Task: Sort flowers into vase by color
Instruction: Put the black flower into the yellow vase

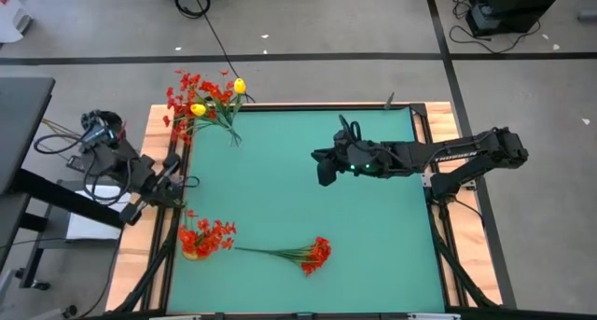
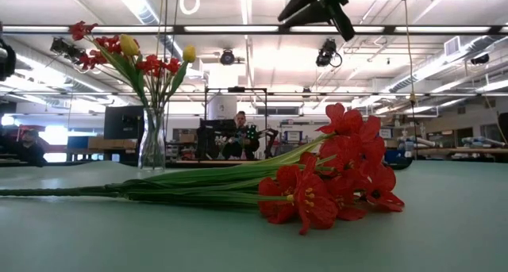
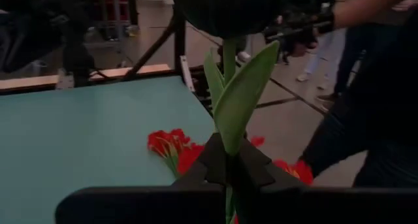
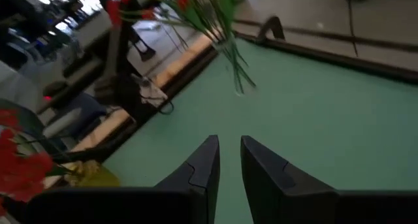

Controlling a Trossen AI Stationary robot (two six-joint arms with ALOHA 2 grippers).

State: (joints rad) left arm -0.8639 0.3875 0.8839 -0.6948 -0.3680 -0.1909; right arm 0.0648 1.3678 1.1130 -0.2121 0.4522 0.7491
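Observation:
My left gripper (image 1: 177, 183) is at the table's left edge, shut on a green flower stem (image 3: 228, 61) with a long leaf; its blossom is dark. Just near of it, a bunch of red blossoms (image 1: 206, 234) stands in a yellowish vase (image 1: 191, 253). A red spray (image 1: 297, 255) lies flat on the mat, blossoms (image 2: 333, 181) to the right. A clear glass vase (image 2: 152, 143) at the far left corner holds red and yellow flowers (image 1: 210, 101). My right gripper (image 1: 326, 168) hovers over the table's middle, fingers a little apart, empty (image 4: 228, 149). My left gripper pinches the green stem between its two fingers, just below the long leaf (image 3: 236, 119). The stem and leaf rise beyond the fingertips (image 3: 212, 160), lifted clear of the table. The lower part of the stem is hidden behind the fingers.
A wooden frame (image 1: 154, 143) borders the green mat (image 1: 280, 199). A person's legs (image 3: 372, 119) show beside the table in the left wrist view. Free mat lies between the right gripper and the lying spray.

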